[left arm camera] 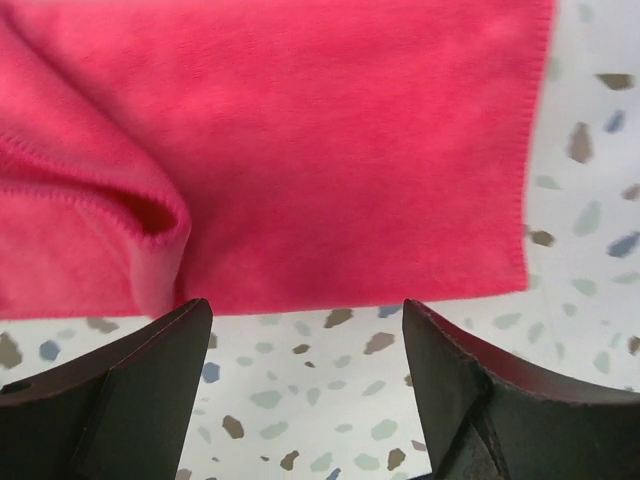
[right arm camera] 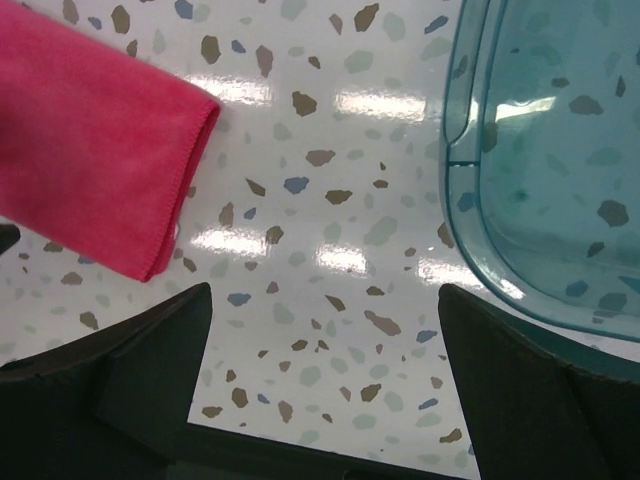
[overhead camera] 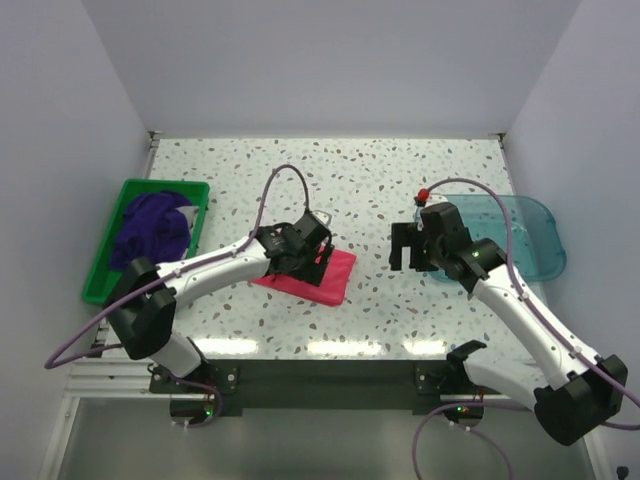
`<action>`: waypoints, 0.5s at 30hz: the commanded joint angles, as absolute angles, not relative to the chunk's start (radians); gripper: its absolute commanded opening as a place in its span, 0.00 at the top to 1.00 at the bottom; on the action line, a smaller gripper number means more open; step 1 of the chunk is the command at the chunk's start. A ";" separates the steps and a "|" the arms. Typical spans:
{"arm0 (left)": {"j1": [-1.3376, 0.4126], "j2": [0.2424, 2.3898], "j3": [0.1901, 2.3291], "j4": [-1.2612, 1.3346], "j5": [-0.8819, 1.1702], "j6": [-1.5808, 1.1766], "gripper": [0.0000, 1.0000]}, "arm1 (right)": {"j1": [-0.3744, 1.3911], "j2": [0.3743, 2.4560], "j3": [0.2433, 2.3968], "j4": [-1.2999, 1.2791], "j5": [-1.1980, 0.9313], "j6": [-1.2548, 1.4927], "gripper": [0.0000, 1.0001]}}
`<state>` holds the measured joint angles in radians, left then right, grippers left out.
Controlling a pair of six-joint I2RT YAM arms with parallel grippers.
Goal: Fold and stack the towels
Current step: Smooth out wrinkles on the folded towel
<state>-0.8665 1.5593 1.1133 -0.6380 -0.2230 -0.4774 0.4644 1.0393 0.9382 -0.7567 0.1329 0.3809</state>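
Observation:
A hot pink towel (overhead camera: 325, 276) lies folded flat on the speckled table, just left of centre. My left gripper (overhead camera: 322, 252) hovers over its near edge, open with nothing in it. In the left wrist view the pink towel (left arm camera: 300, 140) fills the upper frame, with a raised fold at its left. The left gripper (left arm camera: 305, 320) has only bare table between its fingers. My right gripper (overhead camera: 408, 255) is open and empty to the right of the towel, apart from it. The right wrist view shows the right gripper (right arm camera: 325, 300) wide open over bare table, with the pink towel (right arm camera: 90, 150) at upper left. Dark purple towels (overhead camera: 152, 228) lie bunched in the bin.
A green plastic bin (overhead camera: 100, 270) stands at the left edge of the table. A translucent teal tray (overhead camera: 525, 240) sits at the right, just beyond the right gripper, and the teal tray (right arm camera: 540, 150) takes up the right wrist view's upper right. White walls enclose the table.

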 commanded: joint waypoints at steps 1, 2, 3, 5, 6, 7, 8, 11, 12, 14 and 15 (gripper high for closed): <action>-0.847 1.539 1.098 -0.718 -0.397 -0.587 0.18 | 0.463 1.019 0.902 -0.718 0.028 0.393 0.02; -0.832 1.542 1.094 -0.721 -0.429 -0.610 0.18 | 0.463 1.020 0.890 -0.713 0.019 0.387 0.02; -0.821 1.540 1.086 -0.721 -0.445 -0.615 0.19 | 0.463 1.025 0.884 -0.697 0.011 0.387 0.02; -0.780 1.542 1.077 -0.721 -0.471 -0.623 0.20 | 0.463 1.031 0.870 -0.677 -0.036 0.370 0.03; -0.761 1.536 1.069 -0.718 -0.488 -0.621 0.20 | 0.465 1.034 0.867 -0.654 -0.063 0.362 0.04; -0.743 1.532 1.063 -0.709 -0.494 -0.621 0.21 | 0.463 1.046 0.864 -0.641 -0.086 0.359 0.04; -0.704 1.525 1.057 -0.703 -0.494 -0.621 0.21 | 0.465 1.052 0.856 -0.629 -0.127 0.350 0.05; -0.673 1.479 1.060 -0.690 -0.463 -0.637 0.22 | 0.466 1.092 0.848 -0.574 -0.153 0.344 0.08; -0.673 1.470 1.066 -0.680 -0.450 -0.641 0.22 | 0.469 1.103 0.851 -0.568 -0.153 0.344 0.08; -0.675 1.454 1.071 -0.657 -0.385 -0.658 0.20 | 0.472 1.144 0.864 -0.543 -0.155 0.344 0.09; -0.675 1.448 1.072 -0.629 -0.364 -0.661 0.18 | 0.474 1.156 0.870 -0.538 -0.158 0.345 0.09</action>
<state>-0.6662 1.5074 1.0531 -0.6937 -0.4149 -0.6132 0.4667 1.1248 0.8551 -0.6151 -0.1070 0.3588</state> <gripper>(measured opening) 0.806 0.912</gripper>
